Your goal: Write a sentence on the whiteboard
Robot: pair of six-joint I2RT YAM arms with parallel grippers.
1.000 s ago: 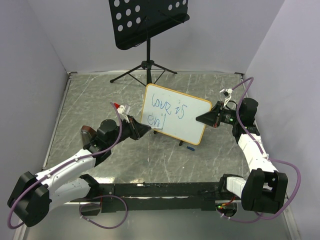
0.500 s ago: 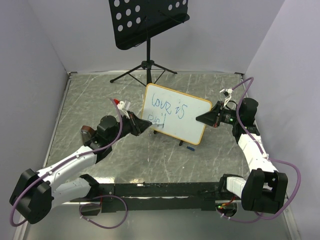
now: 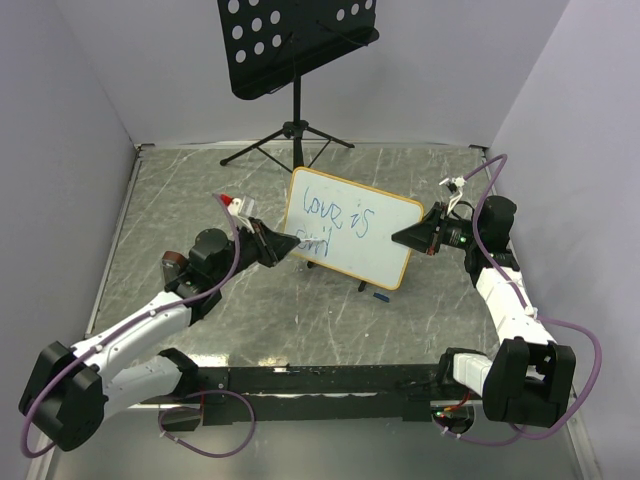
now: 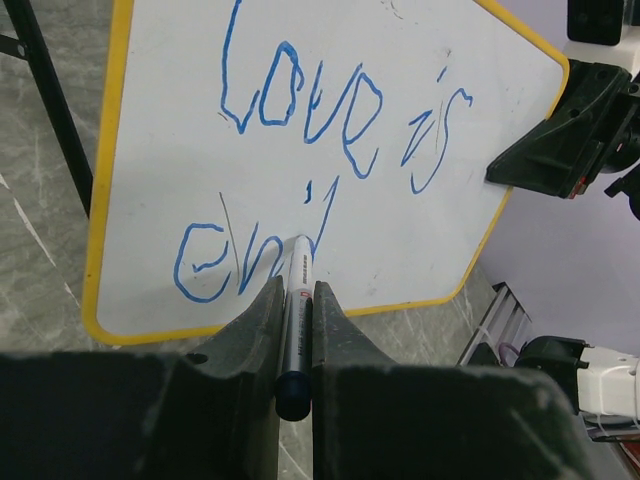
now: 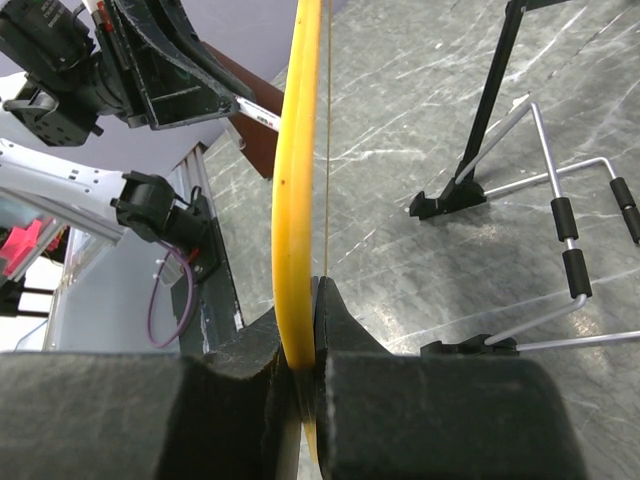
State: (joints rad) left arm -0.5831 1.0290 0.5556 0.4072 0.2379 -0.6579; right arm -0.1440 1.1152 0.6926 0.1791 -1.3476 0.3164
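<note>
The whiteboard point(image 3: 375, 250) stands tilted mid-table, white with a yellow-wood rim point(image 4: 100, 250). Blue writing point(image 4: 300, 105) on it reads "love is" on top and "evil" below point(image 4: 215, 265). My left gripper point(image 3: 290, 243) is shut on a marker point(image 4: 294, 330), whose tip touches the board at the end of the lower line. My right gripper point(image 3: 400, 238) is shut on the board's right edge point(image 5: 298, 230), seen edge-on in the right wrist view.
A black perforated music stand point(image 3: 296, 40) on a tripod stands at the back. The board's wire easel point(image 5: 560, 250) rests on the grey marble-patterned table behind the board. A small blue cap point(image 3: 380, 296) lies in front of the board.
My left gripper has drawn back a little to the left and up. The right arm has not moved.
</note>
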